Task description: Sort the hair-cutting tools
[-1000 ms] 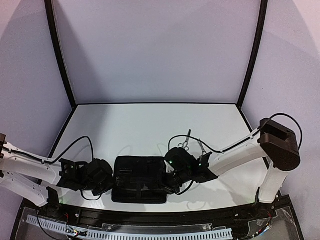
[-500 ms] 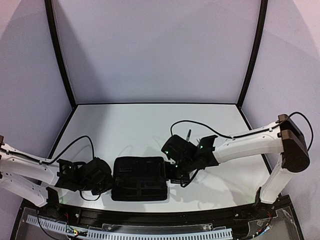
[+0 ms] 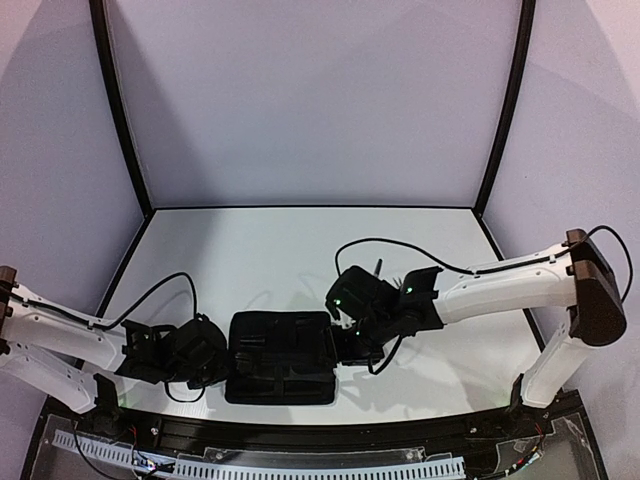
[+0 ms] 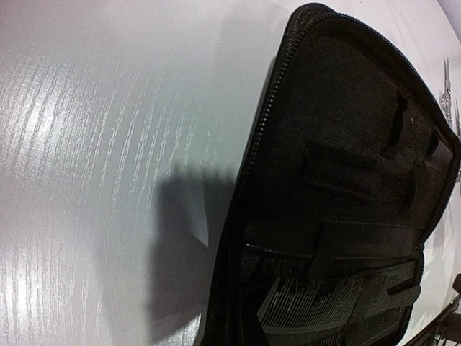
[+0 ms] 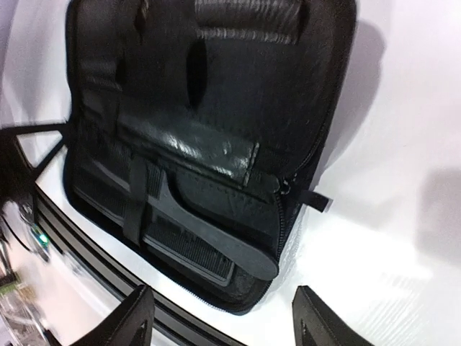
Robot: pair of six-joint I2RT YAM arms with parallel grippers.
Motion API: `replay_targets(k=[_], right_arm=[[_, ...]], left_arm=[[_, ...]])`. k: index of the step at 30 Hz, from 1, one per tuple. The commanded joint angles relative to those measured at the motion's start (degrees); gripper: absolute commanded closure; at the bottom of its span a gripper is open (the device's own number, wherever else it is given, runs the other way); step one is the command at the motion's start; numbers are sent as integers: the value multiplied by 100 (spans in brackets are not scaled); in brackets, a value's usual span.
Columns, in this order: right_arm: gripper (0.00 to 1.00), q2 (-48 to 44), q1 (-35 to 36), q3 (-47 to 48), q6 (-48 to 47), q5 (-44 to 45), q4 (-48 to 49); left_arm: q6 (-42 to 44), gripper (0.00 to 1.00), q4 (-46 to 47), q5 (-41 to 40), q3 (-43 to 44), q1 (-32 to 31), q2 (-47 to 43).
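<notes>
The flat black zip case (image 3: 280,358) lies open near the table's front edge. In the right wrist view, a black comb (image 5: 209,223) with a slim handle is tucked under a strap in its lower pocket. Comb teeth (image 5: 245,18) also show at the case's far end. My right gripper (image 3: 352,348) hangs open just off the case's right corner, its fingers (image 5: 137,321) apart with nothing between them. My left gripper (image 3: 205,355) sits shut at the case's left edge; its fingertips just show at the bottom of its own view. A scissors tip (image 3: 379,267) pokes out behind the right arm. Silver scissors (image 4: 447,90) lie beyond the case.
Black rails (image 3: 300,432) and a cable tray run along the near edge below the case. A black frame (image 3: 120,110) and pale walls close in the table on three sides. The right arm's cable (image 3: 400,250) loops over the scissors area.
My right gripper has opened and drawn back up and to the right, off the case's right side, with its elbow swung outward. The left arm has hardly moved.
</notes>
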Motion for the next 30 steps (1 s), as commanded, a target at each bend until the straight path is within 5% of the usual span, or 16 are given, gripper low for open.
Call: replay_targets(k=[1, 10, 30], right_arm=[[38, 353, 93, 96, -228, -208, -270], [59, 857, 181, 318, -28, -284, -395], [83, 1391, 436, 1244, 35, -59, -889]], left_arm=[[157, 99, 198, 56, -96, -2, 43], [125, 99, 196, 93, -111, -2, 72], [159, 99, 195, 230, -73, -6, 151]])
